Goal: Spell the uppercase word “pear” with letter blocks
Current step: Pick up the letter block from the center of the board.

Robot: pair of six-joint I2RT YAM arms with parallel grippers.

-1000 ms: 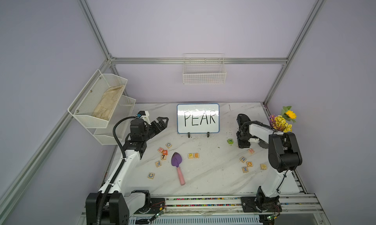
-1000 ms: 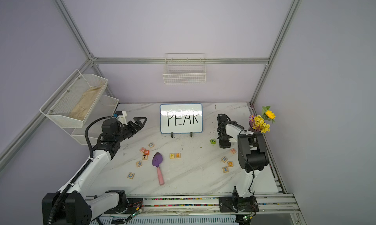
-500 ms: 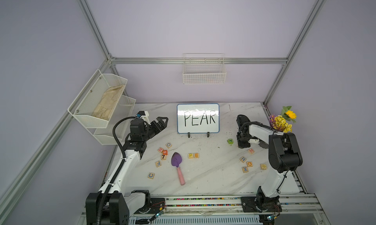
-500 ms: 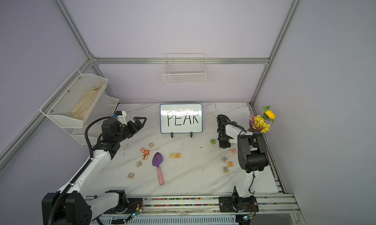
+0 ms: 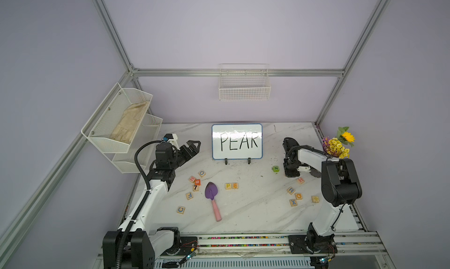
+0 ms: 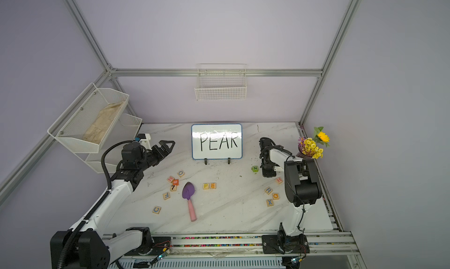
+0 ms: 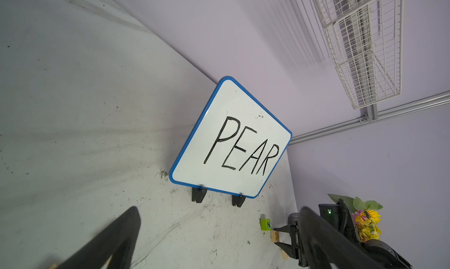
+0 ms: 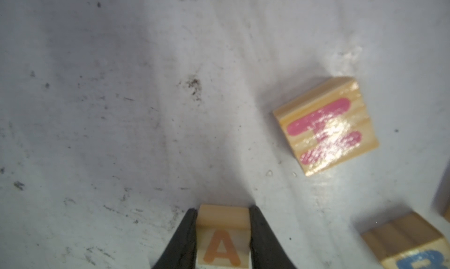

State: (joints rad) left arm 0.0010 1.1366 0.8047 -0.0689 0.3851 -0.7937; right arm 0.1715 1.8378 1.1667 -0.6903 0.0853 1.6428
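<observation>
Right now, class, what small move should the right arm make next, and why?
Probably lift the A block straight up: the right gripper is closed on it, and the P block and E block sit side by side, awaiting A.

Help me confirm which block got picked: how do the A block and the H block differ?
The A block bears an orange letter; the H block bears a pink one. The A block is clamped between the fingers of the right gripper; the H block lies free on the table, apart from the gripper. Both are pale wooden cubes.
</observation>
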